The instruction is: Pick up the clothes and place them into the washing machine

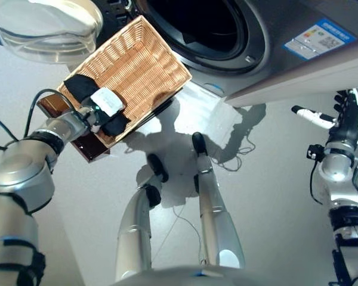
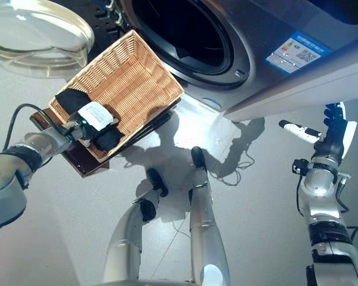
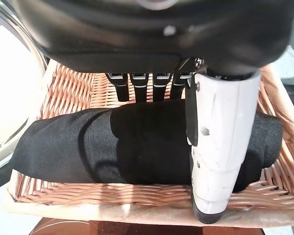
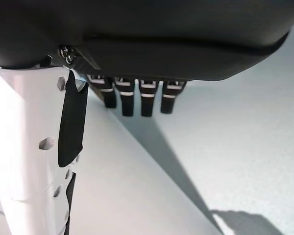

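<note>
A black cloth lies rolled at the near end of the wicker basket. My left hand is in the basket on top of it. In the left wrist view the fingers go down behind the roll and the white-covered thumb lies across its front, but the hand does not yet grip the cloth. The cloth still rests on the basket's bottom. The washing machine's drum opening is just beyond the basket's far end. My right hand hangs open and empty over the floor at the right.
The machine's round glass door stands open at the basket's left. The basket sits tilted on a low dark brown box. The machine's grey front overhangs the light floor.
</note>
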Controlling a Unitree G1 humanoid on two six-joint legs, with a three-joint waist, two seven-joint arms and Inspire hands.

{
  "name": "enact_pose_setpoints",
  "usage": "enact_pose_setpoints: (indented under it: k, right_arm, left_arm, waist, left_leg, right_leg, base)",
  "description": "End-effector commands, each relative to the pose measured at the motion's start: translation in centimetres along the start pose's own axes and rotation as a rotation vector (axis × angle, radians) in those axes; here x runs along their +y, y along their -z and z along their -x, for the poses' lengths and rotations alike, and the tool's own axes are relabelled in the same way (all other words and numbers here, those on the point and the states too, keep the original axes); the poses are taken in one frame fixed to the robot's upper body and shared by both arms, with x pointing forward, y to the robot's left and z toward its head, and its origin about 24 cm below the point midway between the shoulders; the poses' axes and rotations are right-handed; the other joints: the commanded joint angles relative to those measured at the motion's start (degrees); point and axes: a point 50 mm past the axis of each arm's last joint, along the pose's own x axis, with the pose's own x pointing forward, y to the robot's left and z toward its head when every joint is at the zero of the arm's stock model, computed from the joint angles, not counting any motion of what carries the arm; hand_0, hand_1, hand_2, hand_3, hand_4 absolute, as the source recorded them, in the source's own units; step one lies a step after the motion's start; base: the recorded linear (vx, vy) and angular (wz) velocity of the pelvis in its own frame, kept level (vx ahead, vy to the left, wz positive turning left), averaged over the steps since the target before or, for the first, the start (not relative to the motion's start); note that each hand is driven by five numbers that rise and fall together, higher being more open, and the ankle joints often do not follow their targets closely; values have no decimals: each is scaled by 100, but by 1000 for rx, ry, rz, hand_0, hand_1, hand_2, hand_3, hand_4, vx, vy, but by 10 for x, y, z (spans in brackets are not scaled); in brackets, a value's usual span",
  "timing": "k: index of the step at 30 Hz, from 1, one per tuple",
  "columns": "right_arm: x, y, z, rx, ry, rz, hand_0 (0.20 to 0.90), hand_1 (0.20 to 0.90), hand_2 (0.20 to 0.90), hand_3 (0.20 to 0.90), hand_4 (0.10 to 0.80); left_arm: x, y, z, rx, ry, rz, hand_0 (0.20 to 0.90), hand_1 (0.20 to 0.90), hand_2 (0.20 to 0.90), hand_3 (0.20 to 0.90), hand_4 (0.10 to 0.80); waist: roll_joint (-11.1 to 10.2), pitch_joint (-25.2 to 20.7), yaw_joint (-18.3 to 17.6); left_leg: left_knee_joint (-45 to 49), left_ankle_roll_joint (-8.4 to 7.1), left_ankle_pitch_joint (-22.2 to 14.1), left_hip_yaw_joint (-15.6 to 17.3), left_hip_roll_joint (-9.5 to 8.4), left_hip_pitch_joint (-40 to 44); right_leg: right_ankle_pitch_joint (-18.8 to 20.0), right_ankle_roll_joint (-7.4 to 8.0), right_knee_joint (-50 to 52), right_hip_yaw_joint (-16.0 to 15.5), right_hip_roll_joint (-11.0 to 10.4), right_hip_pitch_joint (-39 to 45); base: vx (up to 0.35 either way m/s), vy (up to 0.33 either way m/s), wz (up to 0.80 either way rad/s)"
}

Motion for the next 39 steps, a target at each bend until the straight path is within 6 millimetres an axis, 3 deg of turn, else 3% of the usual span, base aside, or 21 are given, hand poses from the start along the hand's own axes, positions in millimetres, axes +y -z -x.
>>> enact_pose_setpoints:
  k: [1,6,18,26,36,39]
  right_arm:
    - [-9,-53,-4,-289,20,-64,900,900,900,900,800]
    - [-14,-38,8,-241,51,-83,900,900,900,900,800]
    - [-18,-24,18,-193,71,-90,900,900,900,900,800]
    - [-11,-12,25,-148,29,-62,900,900,900,900,800]
    - [-5,30,52,46,-46,-43,900,900,900,900,800]
    - [1,51,68,151,-107,-38,900,900,900,900,800]
  left_arm:
    - [19,27,2,108,-72,24,200,200,200,200,300]
    - [22,29,2,109,-82,22,200,200,200,200,300]
    - [33,28,-1,108,-144,31,200,200,200,200,300]
    - [38,28,-1,146,-233,75,200,200,200,200,300]
    - [7,7,4,220,-246,317,200,200,200,200,300]
    - [-4,-9,6,210,-248,414,200,200,200,200,300]
  waist:
    - [221,157,-115]
    - [238,125,-137]
    - [332,37,-139]
    - [352,-141,-80]
    - [197,-512,-28]
    - [124,-694,85]
  left_leg:
    - [-328,-794,-268,-340,195,264]
    - [-369,-808,-228,-361,215,264]
    - [-492,-850,-132,-363,224,385]
    - [-593,-903,-44,-409,287,639]
    - [-980,-992,385,-463,265,1447]
    - [-1249,-1050,509,-550,223,1900]
  right_leg:
    - [88,-331,-918,-125,7,595]
    - [97,-326,-917,-143,17,582]
    - [83,-321,-897,-144,41,666]
    - [18,-333,-856,-204,82,907]
    - [15,-367,-888,-406,37,1708]
    - [-45,-368,-975,-540,33,2149]
  base:
    - [0,0,0]
    - [0,-9,1]
    - [0,-3,0]
    - [3,-52,-2]
    - [-7,-92,-1]
    - [55,-91,7]
